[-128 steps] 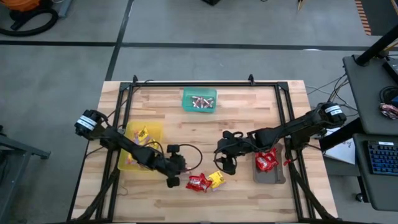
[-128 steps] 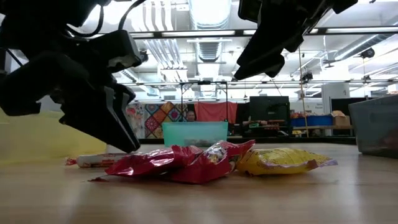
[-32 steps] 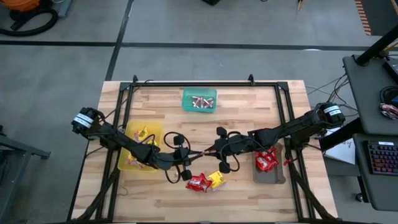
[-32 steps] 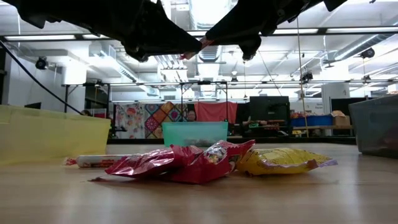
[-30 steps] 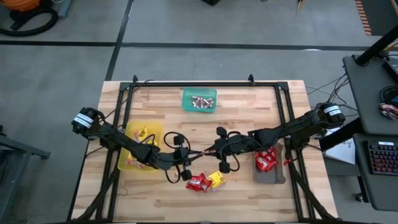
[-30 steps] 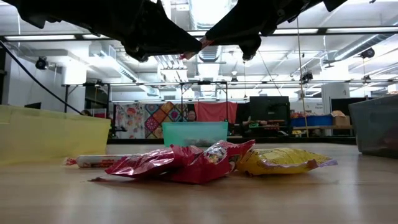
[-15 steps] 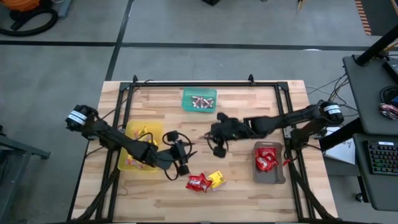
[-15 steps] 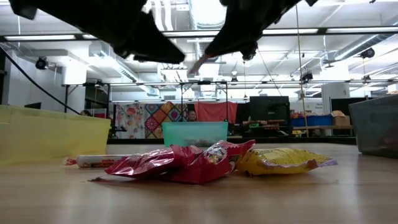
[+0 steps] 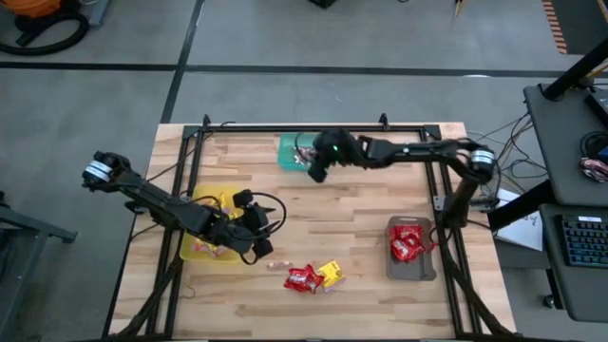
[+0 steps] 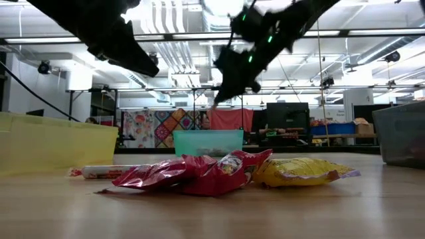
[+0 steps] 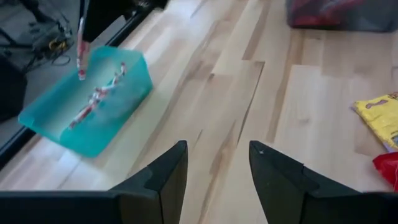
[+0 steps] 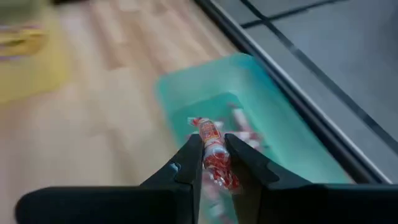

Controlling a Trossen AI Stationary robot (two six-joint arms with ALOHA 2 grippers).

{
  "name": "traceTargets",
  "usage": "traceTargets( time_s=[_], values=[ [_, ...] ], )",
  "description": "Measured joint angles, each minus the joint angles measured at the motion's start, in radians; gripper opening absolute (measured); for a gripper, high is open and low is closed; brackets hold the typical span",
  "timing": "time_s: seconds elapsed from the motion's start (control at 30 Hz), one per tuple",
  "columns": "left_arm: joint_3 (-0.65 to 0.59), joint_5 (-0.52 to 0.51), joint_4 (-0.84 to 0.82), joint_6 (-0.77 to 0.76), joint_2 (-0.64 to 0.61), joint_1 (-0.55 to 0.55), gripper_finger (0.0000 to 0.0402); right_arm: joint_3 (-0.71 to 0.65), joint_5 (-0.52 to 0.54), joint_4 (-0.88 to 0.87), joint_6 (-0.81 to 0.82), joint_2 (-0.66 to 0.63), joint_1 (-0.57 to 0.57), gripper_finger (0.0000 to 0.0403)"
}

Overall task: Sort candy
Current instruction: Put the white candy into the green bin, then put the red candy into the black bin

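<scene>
My right gripper hangs over the green tray at the table's far edge, shut on a pinkish twisted candy roll. More such rolls lie in that tray. My left gripper stands open and empty above the table, beside the yellow tray. Red packets and a yellow packet lie flat on the table near the front. One roll lies just left of them. My right gripper pinches the candy roll by its sides between its two fingers, with the roll lying along them. The roll's free end sticks out past the fingertips. In the left wrist view the roll hangs upright, clear above the green tray.
A grey tray at the right holds red packets. The yellow tray holds yellow packets. A black frame rail runs along the far edge right behind the green tray. Bare wood lies between the trays.
A second ago both grippers met over the table's middle at the roll. My left gripper has let go and drawn back toward the left edge. My right gripper has carried the roll toward the far edge and now holds it over the green tray.
</scene>
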Motion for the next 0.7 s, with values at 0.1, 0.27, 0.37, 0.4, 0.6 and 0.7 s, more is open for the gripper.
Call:
traceTargets(
  time_s=[0.1, 0.27, 0.37, 0.4, 0.6, 0.7],
  values=[
    [0.0, 0.008, -0.018, -0.039, 0.007, -0.002, 0.0155, 0.045, -0.051, 0.014, 0.013, 0.085, -0.055, 0.0073],
    [0.0, 0.022, -0.014, -0.096, 0.037, -0.01, 0.0155, 0.137, -0.123, 0.001, 0.041, 0.194, -0.094, 0.0096],
    [0.0, 0.027, -0.008, -0.135, 0.056, -0.014, 0.0155, 0.194, -0.125, -0.041, 0.034, 0.23, -0.095, 0.01],
    [0.0, 0.027, -0.004, -0.153, 0.061, -0.014, 0.0155, 0.209, -0.129, -0.05, 0.032, 0.235, -0.094, 0.01],
    [0.001, 0.093, 0.009, -0.223, 0.09, -0.027, 0.0155, 0.267, -0.131, -0.077, 0.018, 0.225, -0.076, 0.0102],
    [0.002, 0.13, 0.019, -0.25, 0.103, -0.034, 0.0155, 0.302, -0.133, -0.141, 0.015, 0.219, -0.069, 0.0102]
  ],
)
